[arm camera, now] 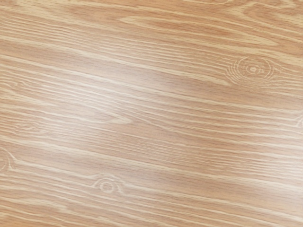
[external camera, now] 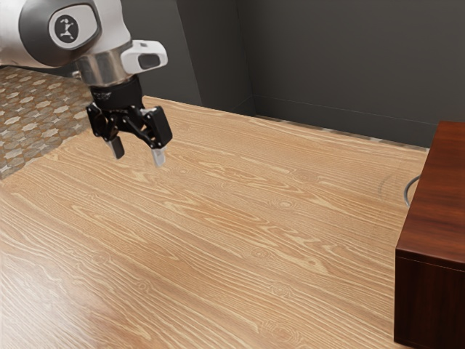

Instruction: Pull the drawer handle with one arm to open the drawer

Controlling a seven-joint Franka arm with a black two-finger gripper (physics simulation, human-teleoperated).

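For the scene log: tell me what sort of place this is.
Probably a bare indoor room set up as a simulated workspace: a wide light-wood table, plain dark grey walls behind it, and a dark wooden cabinet standing on the table at the exterior view's right.

There was one silver-and-white robot arm (external camera: 69, 29), and it carried one black two-finger gripper (external camera: 137, 157) with two pale-tipped fingers (external camera: 158, 155). One light oak-grained wooden table (external camera: 218, 247) lay in the exterior view, and in the wrist view its grain held two clear round knots (arm camera: 253, 69). One dark reddish-brown wooden cabinet (external camera: 434, 233) stood at the exterior view's right, with one thin grey ring (external camera: 410, 190) partly showing beside it. Two dark grey walls (external camera: 349, 51) met in one corner.
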